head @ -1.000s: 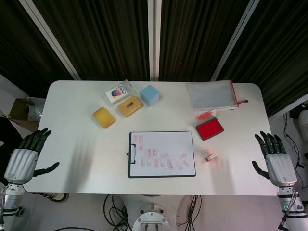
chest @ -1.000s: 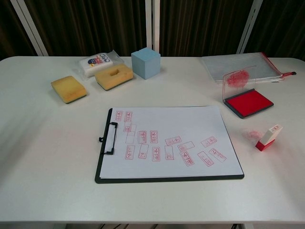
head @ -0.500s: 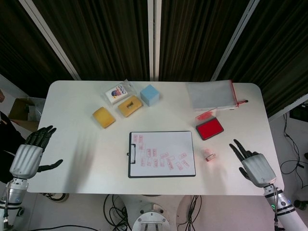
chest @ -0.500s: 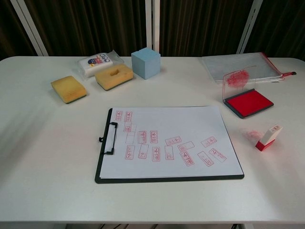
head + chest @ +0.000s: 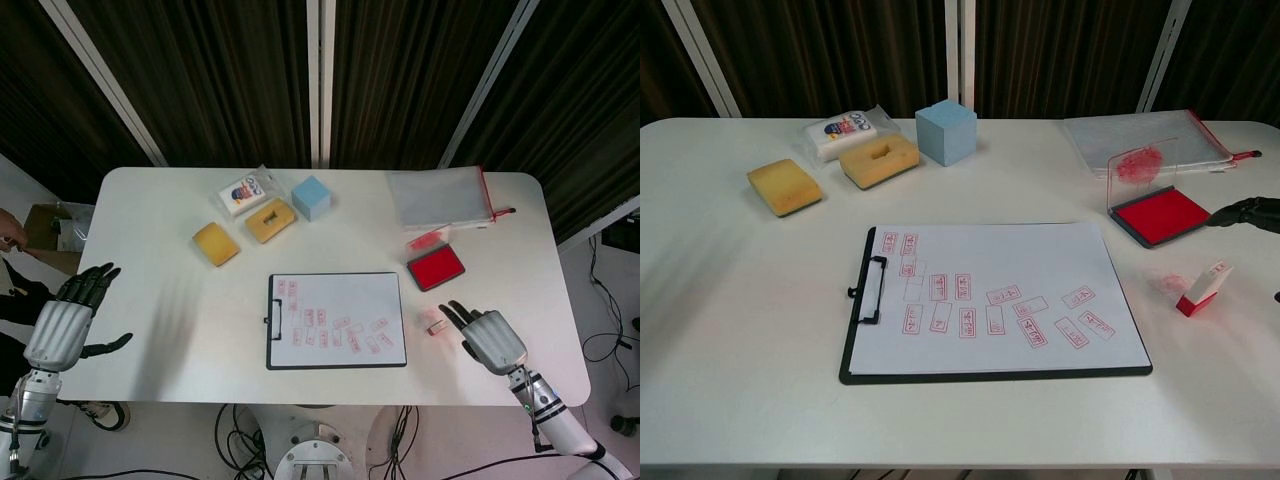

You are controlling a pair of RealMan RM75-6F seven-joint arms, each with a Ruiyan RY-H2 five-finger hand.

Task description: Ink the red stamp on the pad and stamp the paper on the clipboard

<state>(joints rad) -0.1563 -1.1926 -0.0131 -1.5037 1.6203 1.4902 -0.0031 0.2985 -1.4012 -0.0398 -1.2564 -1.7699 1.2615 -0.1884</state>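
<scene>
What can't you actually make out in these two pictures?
- Red prints on the paper: too small to read in either view.
- Right hand: chest view shows only fingertips, cut by the frame's edge.
- Left hand: outside the chest view altogether.
- Red stamp: its inked face points down, hidden.

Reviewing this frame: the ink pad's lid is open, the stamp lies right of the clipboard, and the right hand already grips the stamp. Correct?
Not quite: the right hand holds nothing; its fingers are spread beside the stamp, as the head view shows. The ink pad is open, and the stamp lies right of the clipboard.
</scene>
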